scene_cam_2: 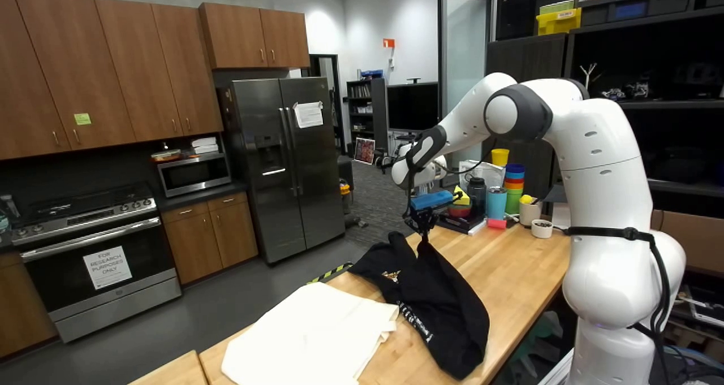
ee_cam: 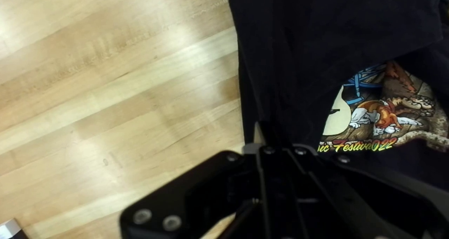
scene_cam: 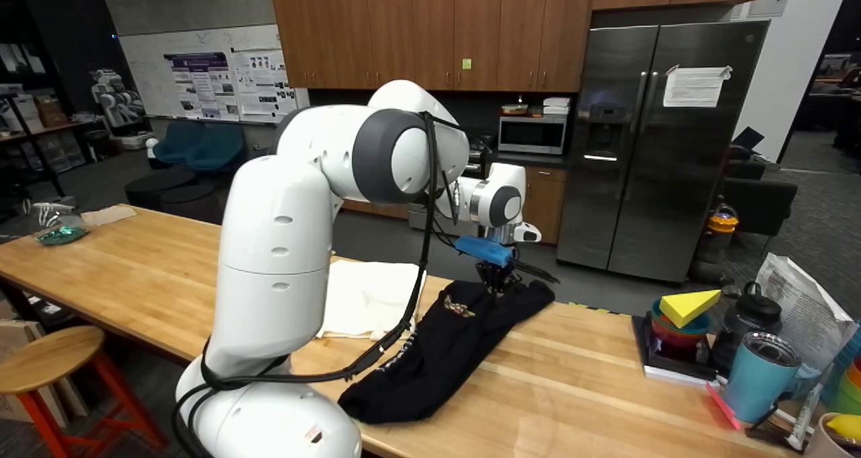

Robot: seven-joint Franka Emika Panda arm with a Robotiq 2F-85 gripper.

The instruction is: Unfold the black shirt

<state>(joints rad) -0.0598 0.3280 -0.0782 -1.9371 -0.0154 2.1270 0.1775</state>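
Observation:
The black shirt [scene_cam: 437, 370] lies bunched and partly folded on the wooden table, in front of the robot. In an exterior view it also shows [scene_cam_2: 447, 311], with a line of white lettering and a small gold mark. My gripper [scene_cam_2: 423, 239] is at the shirt's far part, where the fabric rises to a peak at the fingertips. In the wrist view the gripper's fingers [ee_cam: 270, 132] are close together with black fabric [ee_cam: 326, 28] between and beyond them. A colourful print shows to the right of them, partly covered by a folded layer. The fingertips are hard to see against the black.
A cream-white cloth [scene_cam: 370, 296] lies flat beside the shirt and also shows in an exterior view [scene_cam_2: 308, 340]. Stacked bowls with a yellow wedge [scene_cam: 689, 308], a blue tumbler [scene_cam: 760, 377] and a black bottle [scene_cam: 746, 323] stand at one table end.

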